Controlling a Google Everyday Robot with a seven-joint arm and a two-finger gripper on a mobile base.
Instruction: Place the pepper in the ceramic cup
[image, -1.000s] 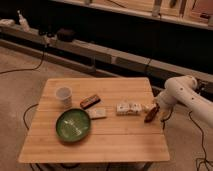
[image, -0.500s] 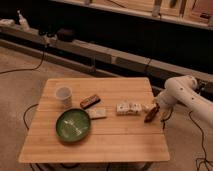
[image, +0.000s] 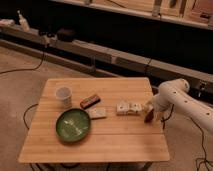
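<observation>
The ceramic cup (image: 63, 96) is small and off-white and stands upright at the left of the wooden table (image: 120, 142). The pepper (image: 148, 118) is a small reddish-brown shape at the table's right edge. My gripper (image: 150, 113) is at the end of the white arm (image: 176, 98), which reaches in from the right. The gripper is right at the pepper and partly covers it. The cup is far to the left of the gripper, across the table.
A round green plate (image: 73, 125) lies in front of the cup. A flat brown bar (image: 90, 101) lies right of the cup, with a pale packet (image: 98, 113) below it. A light-coloured packet (image: 128, 108) lies just left of the gripper. Cables run across the floor.
</observation>
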